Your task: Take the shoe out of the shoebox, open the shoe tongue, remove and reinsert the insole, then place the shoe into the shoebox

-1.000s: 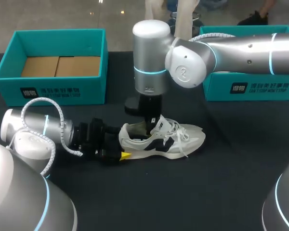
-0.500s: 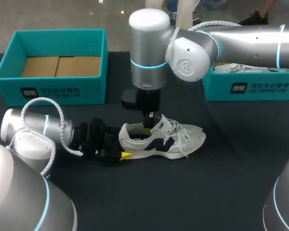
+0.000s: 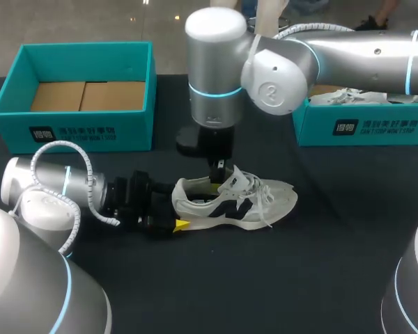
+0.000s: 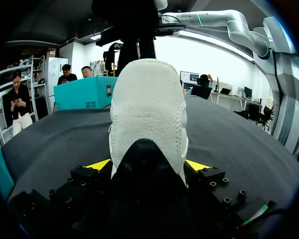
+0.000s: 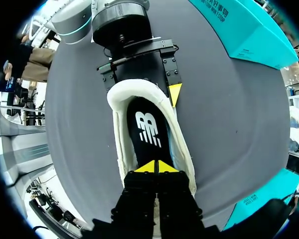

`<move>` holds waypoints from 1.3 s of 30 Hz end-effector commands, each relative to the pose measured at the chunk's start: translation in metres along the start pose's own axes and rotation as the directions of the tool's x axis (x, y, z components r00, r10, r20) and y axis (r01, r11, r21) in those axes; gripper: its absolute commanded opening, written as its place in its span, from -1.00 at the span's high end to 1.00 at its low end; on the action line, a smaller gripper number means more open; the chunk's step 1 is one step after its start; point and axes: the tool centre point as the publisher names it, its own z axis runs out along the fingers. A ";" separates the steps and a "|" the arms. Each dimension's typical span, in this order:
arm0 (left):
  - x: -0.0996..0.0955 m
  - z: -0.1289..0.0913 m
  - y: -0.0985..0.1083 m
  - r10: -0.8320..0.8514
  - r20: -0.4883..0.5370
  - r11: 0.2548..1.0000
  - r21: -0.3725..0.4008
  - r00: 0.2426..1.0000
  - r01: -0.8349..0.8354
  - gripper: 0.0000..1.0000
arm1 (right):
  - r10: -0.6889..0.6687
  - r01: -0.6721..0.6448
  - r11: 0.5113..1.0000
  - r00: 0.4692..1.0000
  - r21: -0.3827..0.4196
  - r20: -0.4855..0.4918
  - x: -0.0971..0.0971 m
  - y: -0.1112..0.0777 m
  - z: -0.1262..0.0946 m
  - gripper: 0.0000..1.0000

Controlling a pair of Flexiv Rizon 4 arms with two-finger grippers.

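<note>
Shoe (image 3: 233,202): lies on its sole on the dark worktop (image 3: 299,264), out of the box, with the toe pointing to my right side.
Left claw (image 4: 148,167): closed on the heel of the shoe, one yellow tip pressing on each side, so the shoe is fixed in place.
Right claw (image 5: 157,167): hangs over the shoe opening with its two yellow tips pressed together. I see nothing between them, but a thin edge could be hidden there.
Insole (image 5: 147,127): lies flat inside the shoe, and the right claw's tips are at its front part.
Tongue (image 3: 235,178): stands up and leans toward the toe, so the opening is free.
Change: during the last second the right arm rises a little and its claw comes up out of the opening. The shoe and the left claw do not move.
Meaning: the tongue step seems finished. In my judgement the insole step is only starting, because the insole is not lifted yet.
Shoebox (image 3: 76,129): stands open behind the left arm, well apart from the shoe, showing only its cardboard bottom.
</note>
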 end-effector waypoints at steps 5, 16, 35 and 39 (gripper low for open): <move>0.000 0.004 0.005 -0.001 0.000 1.000 -0.002 1.000 0.001 1.00 | -0.009 0.009 0.999 1.000 0.036 -0.014 -0.010 0.014 0.013 1.00; 0.000 0.004 0.005 -0.001 0.000 1.000 -0.002 1.000 0.001 1.00 | 0.009 -0.006 0.999 0.999 0.041 -0.054 -0.015 0.010 0.036 1.00; 0.000 0.004 0.005 -0.001 0.000 1.000 -0.002 1.000 0.001 1.00 | 0.024 -0.021 0.999 0.996 0.034 -0.084 -0.010 0.009 0.049 0.19; 0.000 0.004 0.005 -0.001 0.000 1.000 -0.002 1.000 0.001 1.00 | 0.021 -0.017 0.999 0.994 0.034 -0.112 -0.009 0.012 0.065 0.17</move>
